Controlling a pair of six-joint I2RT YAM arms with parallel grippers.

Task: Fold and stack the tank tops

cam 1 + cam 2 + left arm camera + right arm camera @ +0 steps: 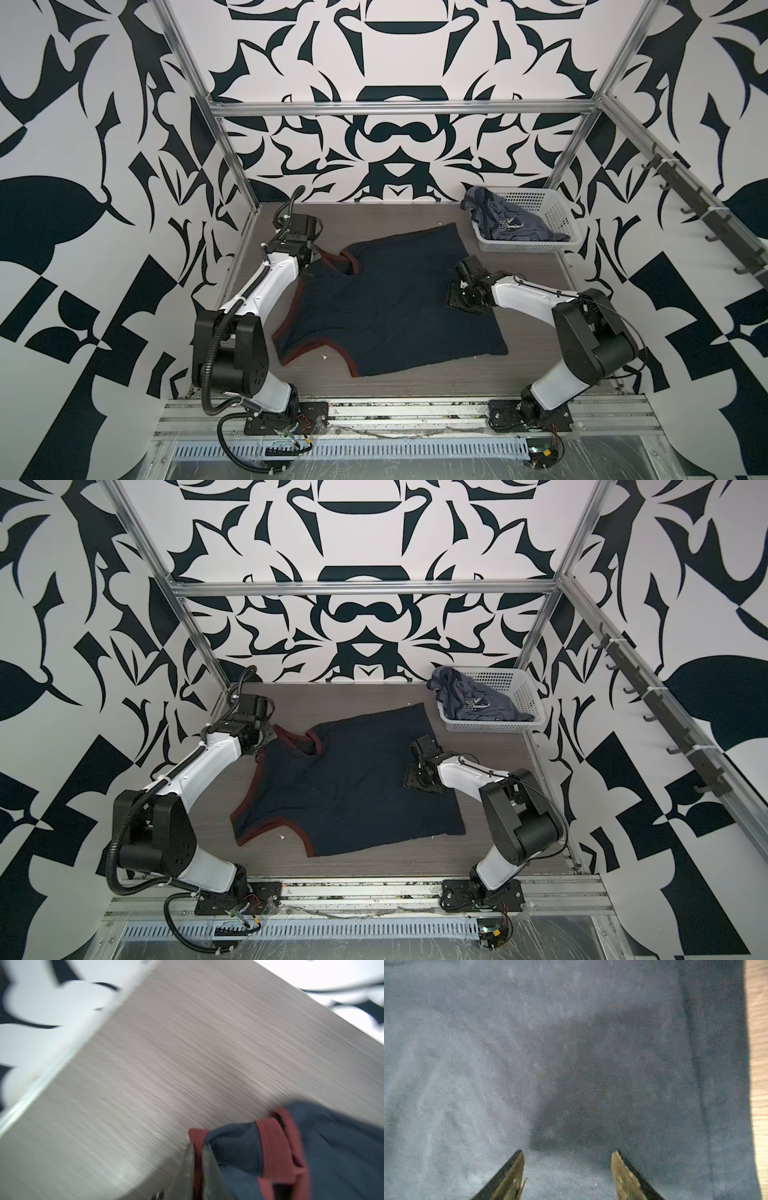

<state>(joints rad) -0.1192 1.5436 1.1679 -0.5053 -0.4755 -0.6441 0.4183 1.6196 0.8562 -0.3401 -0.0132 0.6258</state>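
The left hand [197, 1146] is closing tight on the dark-red trim of a shoulder strap, pinching the edge of the navy tank top [342, 1147] between its two fingers. The wrist view there is blurring, so finer detail of the grip is not showing. In both top views this hand [311, 254] is working at the far-left corner of the garment.

The right hand [568, 1153] is standing wide open with nothing between its jaws, pointing down over the plain navy cloth near its hem edge. Whether the tips are touching the fabric I cannot tell.

The navy tank top [390, 303] is lying spread across the middle of the table [415, 380], straps toward the left arm and hem toward the right arm, with red-trimmed armholes showing along its near-left side. The slate-blue tank top [507, 220] is sitting crumpled in the white basket [555, 208] at the far-right corner of the table, part of it draping over the rim.

The table is showing a grey wood grain, with a few small white specks [323, 356] near the armhole. An aluminium frame [399, 107] is enclosing the cell, black-and-white patterned walls [399, 62] are surrounding it, and a rail of dark hooks [685, 195] is running along the right side.
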